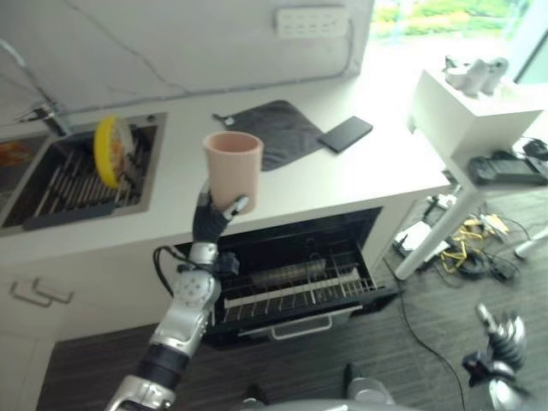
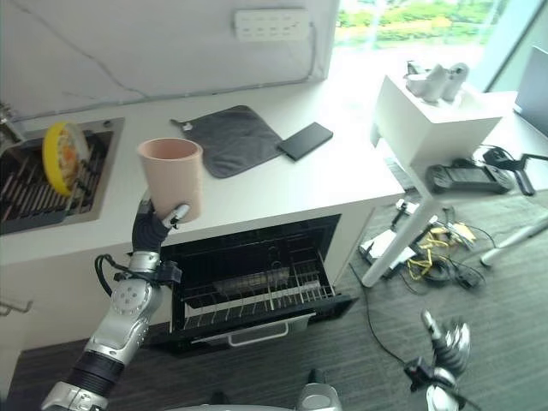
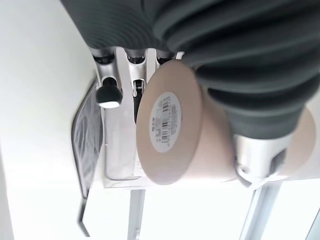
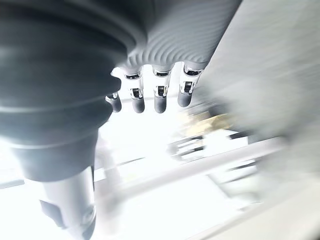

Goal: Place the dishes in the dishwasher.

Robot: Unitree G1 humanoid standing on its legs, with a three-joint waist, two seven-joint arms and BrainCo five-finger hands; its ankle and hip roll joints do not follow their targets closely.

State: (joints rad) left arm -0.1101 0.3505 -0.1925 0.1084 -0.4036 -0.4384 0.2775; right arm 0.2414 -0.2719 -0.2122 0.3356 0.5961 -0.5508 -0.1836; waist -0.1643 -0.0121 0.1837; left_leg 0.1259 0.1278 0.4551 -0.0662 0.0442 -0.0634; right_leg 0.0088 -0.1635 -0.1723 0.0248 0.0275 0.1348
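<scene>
A smooth peach-pink plastic cup point(image 1: 232, 169) is upright, mouth up, above the open dishwasher point(image 1: 291, 274). A round yellow plate point(image 1: 110, 151) stands on edge in the sink rack point(image 1: 73, 184).

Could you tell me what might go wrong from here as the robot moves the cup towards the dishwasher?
The left hand grips the pale pink cylindrical cup only near its base, so it could tip or slip on the way down. The pulled-out wire dishwasher rack sits low beneath the white countertop; the cup could knock the counter edge. The right hand is moving off to the side, too far to catch it.
</scene>
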